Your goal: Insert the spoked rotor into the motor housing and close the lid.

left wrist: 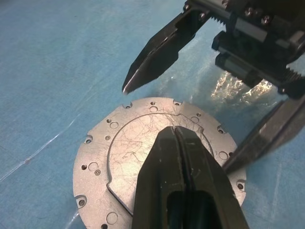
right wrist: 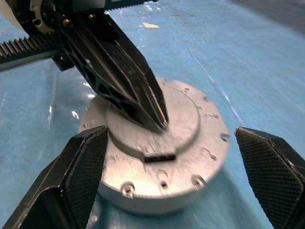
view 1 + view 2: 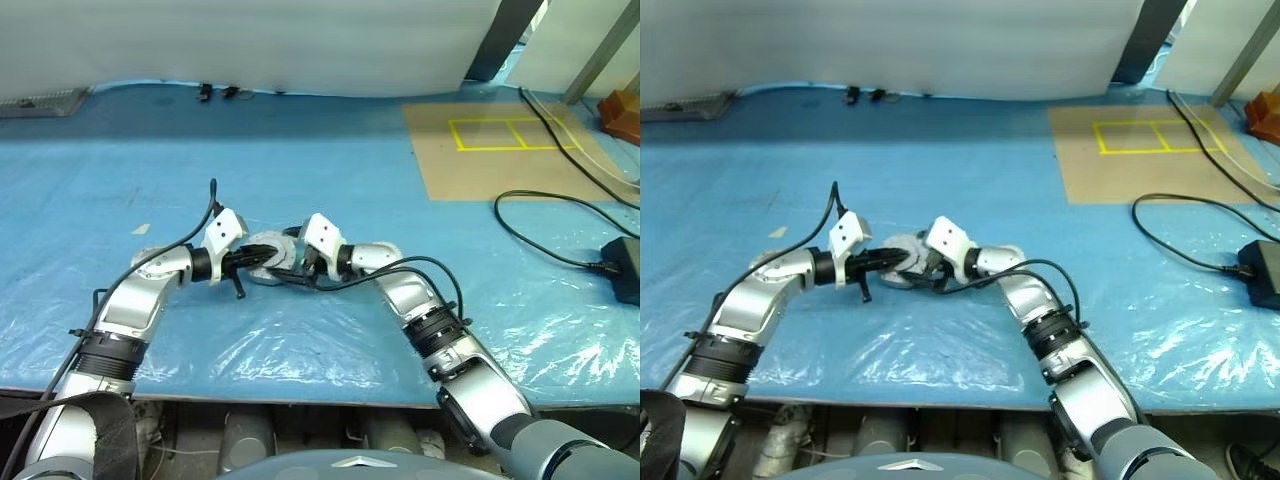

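Head views: lid (image 3: 268, 250) lying on blue plastic sheet (image 3: 330, 200), between left gripper (image 3: 262, 259) and right gripper (image 3: 290, 264), well back from table's front edge.

Left wrist view: lid (image 1: 124, 152) plain face up — scratched grey metal, raised centre boss, ring of small holes. Left fingers (image 1: 183, 176) pressed together, tips resting on boss.

Right wrist view: right fingers (image 2: 78, 176) spread wide, straddling the lid (image 2: 190, 143), not touching. Likely rigid, fairly heavy, smooth (slippery on top); best taken across the rim.

The lid (image 1: 143, 157) covers whatever lies beneath (its near edge hidden behind the left tool (image 1: 177, 143)).
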Robot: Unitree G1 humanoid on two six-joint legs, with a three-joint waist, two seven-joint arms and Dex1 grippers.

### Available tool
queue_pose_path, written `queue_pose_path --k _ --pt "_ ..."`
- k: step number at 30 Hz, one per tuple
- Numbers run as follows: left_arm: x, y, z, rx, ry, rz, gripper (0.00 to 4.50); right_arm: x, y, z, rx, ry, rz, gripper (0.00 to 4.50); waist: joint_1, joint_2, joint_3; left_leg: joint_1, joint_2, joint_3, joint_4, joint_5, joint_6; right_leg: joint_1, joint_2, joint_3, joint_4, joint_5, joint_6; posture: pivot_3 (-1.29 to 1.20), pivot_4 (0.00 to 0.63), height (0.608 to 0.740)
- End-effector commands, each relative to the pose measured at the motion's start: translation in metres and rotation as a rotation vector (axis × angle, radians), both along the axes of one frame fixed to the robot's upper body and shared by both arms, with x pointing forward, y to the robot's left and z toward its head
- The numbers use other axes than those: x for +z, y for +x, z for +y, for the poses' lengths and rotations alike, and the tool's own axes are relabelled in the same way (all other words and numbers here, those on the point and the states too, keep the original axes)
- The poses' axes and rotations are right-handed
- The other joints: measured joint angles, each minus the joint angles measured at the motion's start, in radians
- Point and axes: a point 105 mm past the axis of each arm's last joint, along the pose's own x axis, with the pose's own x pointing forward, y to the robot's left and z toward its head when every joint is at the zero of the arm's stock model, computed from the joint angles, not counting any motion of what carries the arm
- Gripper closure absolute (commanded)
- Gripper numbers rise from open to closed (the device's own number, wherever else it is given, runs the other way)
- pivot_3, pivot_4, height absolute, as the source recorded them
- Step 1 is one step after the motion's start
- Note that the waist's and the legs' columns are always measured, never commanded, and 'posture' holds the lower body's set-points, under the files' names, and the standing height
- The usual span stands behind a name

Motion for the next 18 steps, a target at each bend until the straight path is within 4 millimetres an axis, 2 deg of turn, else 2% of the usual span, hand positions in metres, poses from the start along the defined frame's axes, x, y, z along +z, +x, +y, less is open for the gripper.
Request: queue_pose_path --k 1,5,10,15,18 --pt "-0.008 -0.001 0.001 0.01 0.023 0.03 4.5 0.009 0.003 -0.011 -0.047 0.075 0.065 0.02 0.0 0.0 0.0 0.0 0.0 0.0 0.0 0.0 0.0 0.0 0.0 0.0 0.0 0.0 0.0 0.0 0.15 0.74" --pt "-0.009 0.0 0.0 0.009 0.021 0.03 4.5 0.012 -0.004 -0.012 -0.074 0.216 0.353 0.02 0.001 0.0 0.0 -0.001 0.0 0.0 0.0 0.0 0.0 0.0 0.0 0.0 0.0 0.0 0.0 0.0 0.15 0.74" --pt "-0.011 -0.001 -0.001 0.014 0.013 0.033 4.5 0.027 -0.016 -0.009 -0.059 0.369 0.658 0.02 0.003 0.0 0.0 -0.001 0.0 -0.001 0.0 0.0 0.0 -0.002 0.0 0.0 0.0 0.0 0.0 0.0 0.15 0.74" --pt "-0.013 -0.001 -0.001 0.015 0.009 0.028 4.5 0.019 -0.035 -0.009 -0.037 0.272 0.817 0.02 0.004 0.0 0.0 -0.001 0.0 -0.001 0.0 0.0 0.0 -0.003 0.0 0.0 0.0 0.0 0.0 0.0 0.15 0.74" --pt "-0.013 -0.002 -0.001 0.014 0.005 0.025 4.5 0.01 -0.034 -0.014 -0.103 0.208 0.835 0.02 0.004 0.0 0.0 -0.001 0.0 -0.001 0.0 0.0 -0.001 -0.003 0.0 0.0 0.0 0.0 0.0 0.0 0.15 0.74"
